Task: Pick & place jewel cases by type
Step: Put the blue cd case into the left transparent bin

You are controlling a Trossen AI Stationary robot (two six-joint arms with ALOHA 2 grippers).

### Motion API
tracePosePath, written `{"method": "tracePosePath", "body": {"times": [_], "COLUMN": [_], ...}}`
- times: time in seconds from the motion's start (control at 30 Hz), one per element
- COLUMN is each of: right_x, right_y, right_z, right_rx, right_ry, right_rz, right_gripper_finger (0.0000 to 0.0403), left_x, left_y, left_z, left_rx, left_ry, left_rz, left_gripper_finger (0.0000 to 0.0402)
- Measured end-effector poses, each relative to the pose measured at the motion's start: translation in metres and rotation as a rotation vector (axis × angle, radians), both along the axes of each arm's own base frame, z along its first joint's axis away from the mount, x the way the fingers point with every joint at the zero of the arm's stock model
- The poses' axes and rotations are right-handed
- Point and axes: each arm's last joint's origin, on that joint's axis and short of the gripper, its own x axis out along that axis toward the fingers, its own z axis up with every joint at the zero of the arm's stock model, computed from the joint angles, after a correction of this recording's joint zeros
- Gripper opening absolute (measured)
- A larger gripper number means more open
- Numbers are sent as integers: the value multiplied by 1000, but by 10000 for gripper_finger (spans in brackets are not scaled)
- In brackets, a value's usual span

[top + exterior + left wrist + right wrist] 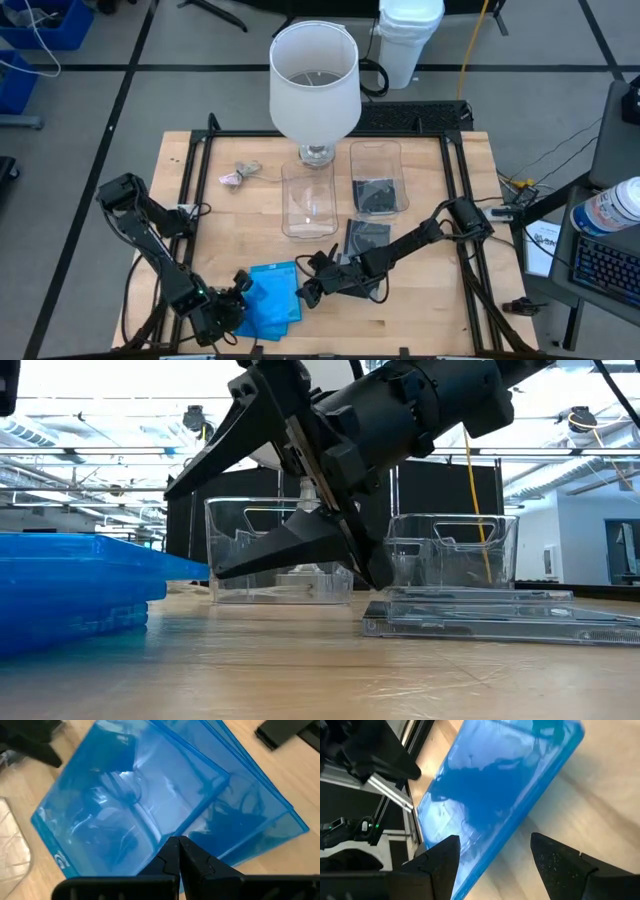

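Observation:
Several bright blue jewel cases (272, 298) lie stacked flat on the table near its front edge; the top one (135, 805) sits turned askew on the others. My left gripper (232, 302) is shut at the stack's left side, its fingertips (179, 846) over the top case's edge. My right gripper (306, 286) is open just right of the stack, with the stack's edge (495, 795) ahead of its fingers. Smoky grey cases (366, 238) lie flat on the table behind my right gripper, and another (378, 195) lies in a clear tub. My left gripper's shut fingertips (179, 846) stand at the edge of the top blue case (165, 832), coming in low from the table's left. I cannot tell whether they touch it. The case lies on the stack.
Two clear tubs (308, 200) (376, 165) stand at mid-table, with a white lampshade on a glass base (315, 80) behind them. A small pinkish-grey lump (240, 175) lies at the far left. A black frame (200, 150) borders the table.

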Motion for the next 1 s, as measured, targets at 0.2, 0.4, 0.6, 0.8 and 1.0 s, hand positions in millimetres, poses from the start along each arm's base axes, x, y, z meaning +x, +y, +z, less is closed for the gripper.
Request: {"method": "tracePosePath", "body": {"times": [0.2,0.4,0.6,0.8,1.0], "right_x": [-1,-1,9,16,16], "right_y": [3,12,25,17,15], "right_z": [0,-2,-11,-12,-13], "right_rx": [12,30,67,56,54], "right_ry": [-1,-22,-3,-3,3], "right_rz": [-3,-20,43,48,71], "right_gripper_finger": [235,235,235,235,235], "left_x": [0,0,-1,-1,-5], "left_y": [0,0,0,1,5], "left_z": [-2,-2,-2,-3,-9], "left_rx": [-6,-25,-23,-34,-30], "left_ry": [15,18,22,38,76], "left_rz": [21,52,55,80,108], "left_gripper_finger": [24,5,25,30,30]}}
